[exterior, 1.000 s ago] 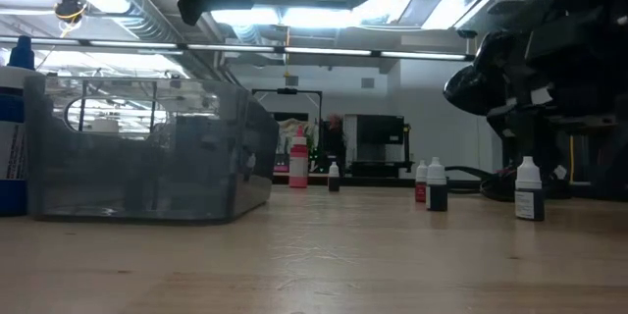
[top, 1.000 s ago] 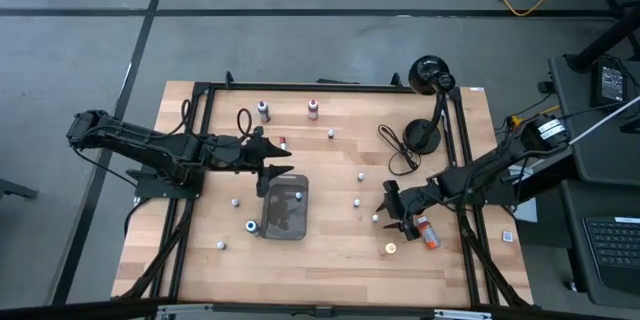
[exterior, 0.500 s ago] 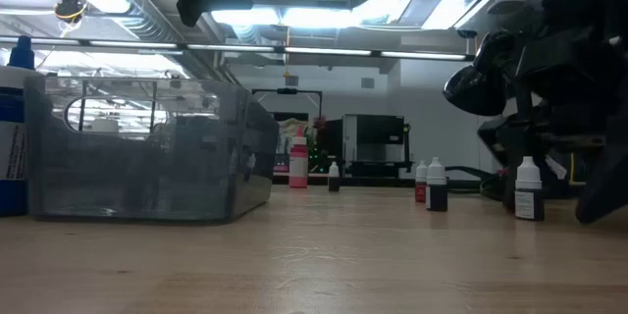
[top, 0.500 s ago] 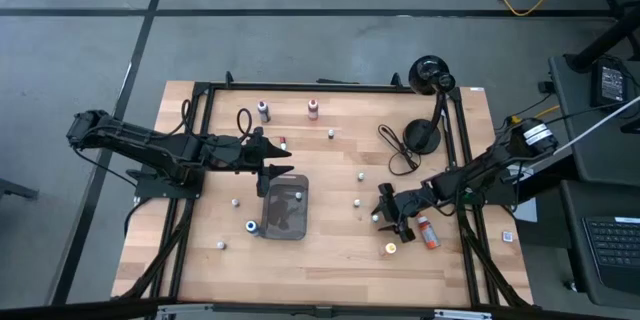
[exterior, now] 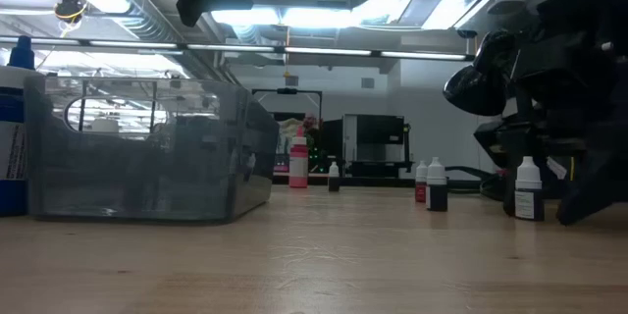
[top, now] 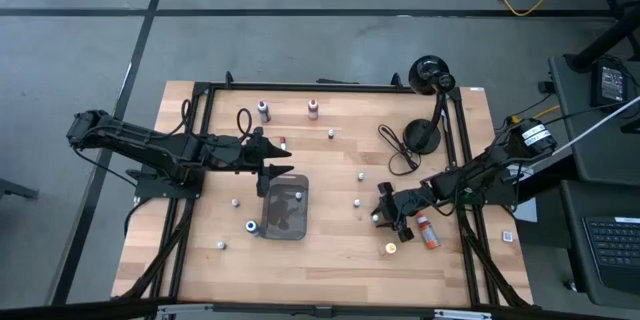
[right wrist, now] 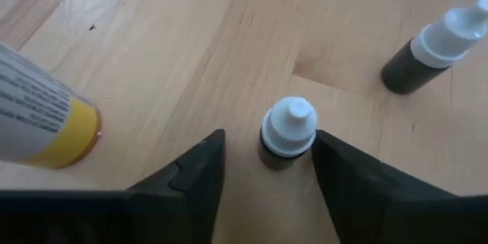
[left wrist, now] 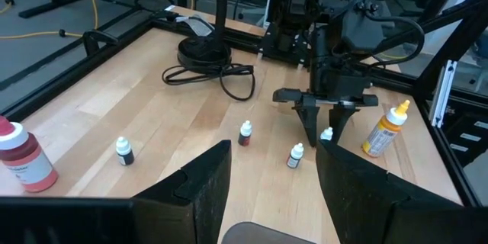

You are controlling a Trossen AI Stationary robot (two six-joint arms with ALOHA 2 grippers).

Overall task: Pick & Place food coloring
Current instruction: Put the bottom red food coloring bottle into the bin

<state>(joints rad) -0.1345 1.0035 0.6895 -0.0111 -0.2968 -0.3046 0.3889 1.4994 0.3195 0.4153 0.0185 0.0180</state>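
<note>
Bracketing a white-capped dark food coloring bottle [right wrist: 287,132] on the table's right part, your right gripper [top: 385,216] stands low, fingers [right wrist: 191,175] half open, one each side, neither clearly touching | bottle upright on wood, unheld | your left gripper [top: 272,172] hangs part-open, empty, over the grey tray's [top: 283,228] far edge.

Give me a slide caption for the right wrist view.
Right gripper fingers straddling a white-capped bottle on the wooden table.

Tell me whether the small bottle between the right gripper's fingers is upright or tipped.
Upright. In the right wrist view the bottle stands on the wood, white cap up, between the right gripper fingers; the left wrist view agrees.
</note>
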